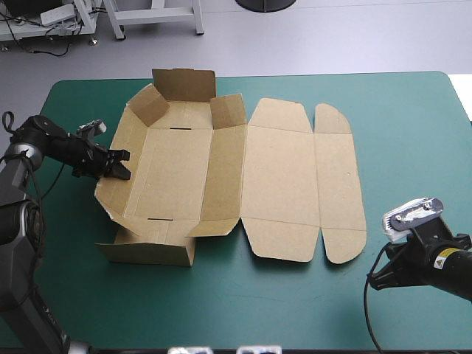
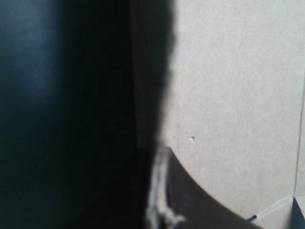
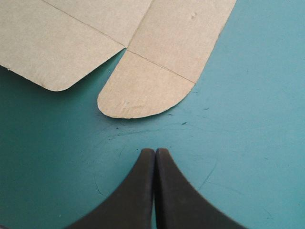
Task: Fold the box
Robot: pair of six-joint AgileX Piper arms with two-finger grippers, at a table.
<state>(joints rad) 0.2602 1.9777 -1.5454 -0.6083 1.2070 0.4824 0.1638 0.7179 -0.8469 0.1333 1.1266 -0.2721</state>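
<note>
The brown box lies partly formed in the middle of the teal-green cover. Its far end wall stands up with two corner flaps leaning inward, and the lid panel lies flat to the right. My left gripper is at the raised left wall, shut on the board edge; brown board fills the space ahead of it. My right gripper is shut and holds nothing. It hovers over the cover just short of the lid's rounded near flap.
A loose end panel of the box sticks out toward the table's near edge on the left. The right arm sits near the table's near right corner, with teal-green cover beyond it.
</note>
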